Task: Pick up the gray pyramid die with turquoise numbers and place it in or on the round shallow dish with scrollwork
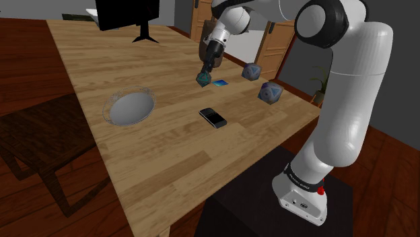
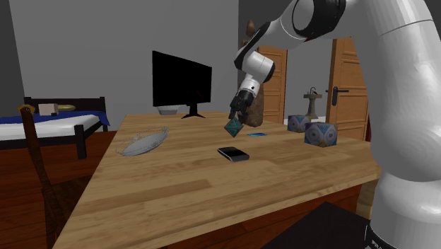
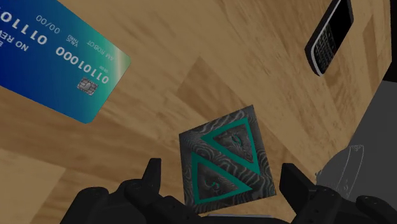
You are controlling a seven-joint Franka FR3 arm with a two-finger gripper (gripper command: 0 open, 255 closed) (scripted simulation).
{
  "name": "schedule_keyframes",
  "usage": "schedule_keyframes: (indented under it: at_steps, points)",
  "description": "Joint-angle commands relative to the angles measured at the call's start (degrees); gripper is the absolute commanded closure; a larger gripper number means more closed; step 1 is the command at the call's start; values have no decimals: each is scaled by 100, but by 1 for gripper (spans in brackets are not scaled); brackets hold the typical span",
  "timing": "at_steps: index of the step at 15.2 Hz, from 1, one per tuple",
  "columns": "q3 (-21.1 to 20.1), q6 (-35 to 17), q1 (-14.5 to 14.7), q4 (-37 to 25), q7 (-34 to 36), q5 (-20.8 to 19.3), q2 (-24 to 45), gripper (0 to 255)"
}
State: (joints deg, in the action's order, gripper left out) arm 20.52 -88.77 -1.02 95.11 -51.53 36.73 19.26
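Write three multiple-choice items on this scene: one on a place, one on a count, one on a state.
1. In the shoulder view, where is the black phone relative to the dish?
A) inside it
B) to its right
C) to its left

2. Besides the one at the claw, how many blue-grey dice are on the table?
A) one
B) four
C) two

3. The gray die with turquoise markings is:
A) clasped in the claw
B) lying in the dish
C) lying flat on the table

Key:
1 B, it lies on bare wood right of the dish.
2 C, both sit near the table's edge.
3 C, it rests between the open fingers.
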Motion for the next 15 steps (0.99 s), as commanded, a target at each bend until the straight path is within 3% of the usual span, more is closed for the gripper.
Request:
schedule_keyframes:
  at_steps: [1,8,9,15]
  points:
    - [-17,-105,45,118,-4,10,-31,0]
    - [-17,-104,44,117,-4,10,-30,0]
    - [-17,-104,44,117,-4,10,-30,255]
    - [-17,-104,44,117,-4,10,-30,255]
